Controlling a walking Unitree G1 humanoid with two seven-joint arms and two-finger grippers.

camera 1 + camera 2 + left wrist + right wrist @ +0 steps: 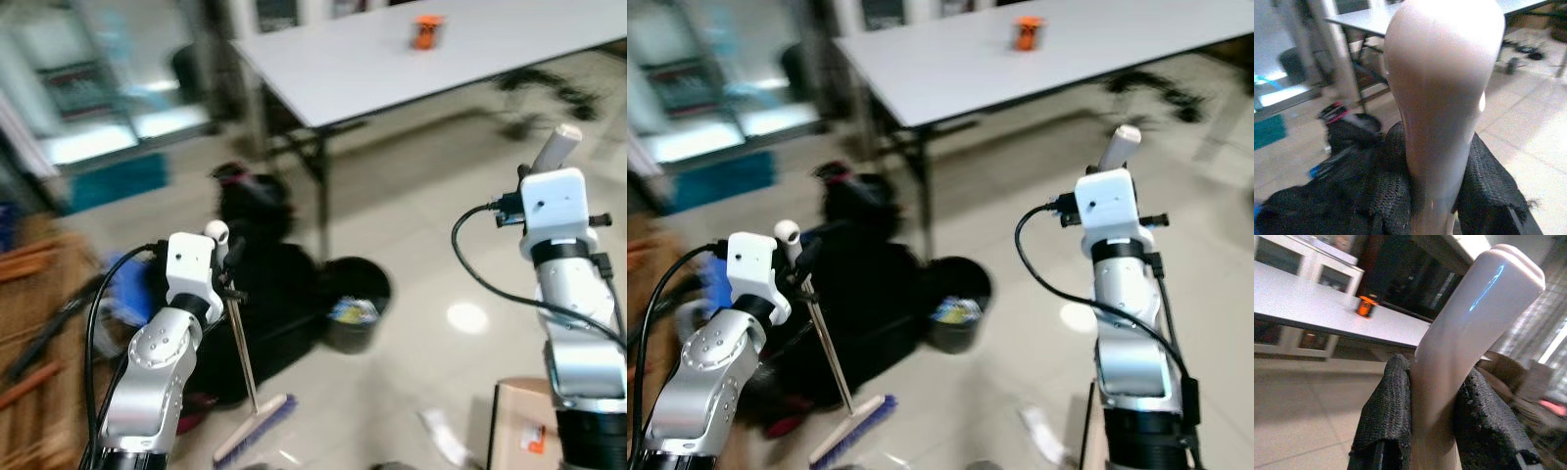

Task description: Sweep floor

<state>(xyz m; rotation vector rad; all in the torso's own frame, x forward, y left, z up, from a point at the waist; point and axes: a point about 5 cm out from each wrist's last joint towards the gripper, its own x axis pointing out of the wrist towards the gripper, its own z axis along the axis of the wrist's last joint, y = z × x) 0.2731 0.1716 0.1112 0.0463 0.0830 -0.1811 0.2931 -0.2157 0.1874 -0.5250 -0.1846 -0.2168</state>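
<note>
My left gripper [223, 257] is shut on the thin handle of a broom [242, 352]. The handle's white tip [216, 231] sticks up above the fingers, and the brush head [257, 428] rests on the tiled floor in front of me. In the left wrist view the pale handle [1442, 98] stands between the black padded fingers [1488, 181]. My right gripper [549, 168] is raised on the right and shut on a second white handle [556, 147]. The right wrist view shows that handle [1469, 328] clamped between the pads [1388, 406]; what hangs below it is hidden.
A white table [392, 59] with a small orange object [426, 31] stands ahead. A black bin [355, 304] and black bags [265, 284] sit by its leg. Wooden furniture [39, 313] is at the left, a dustpan at the lower right, and a paper scrap [446, 436] lies on the floor.
</note>
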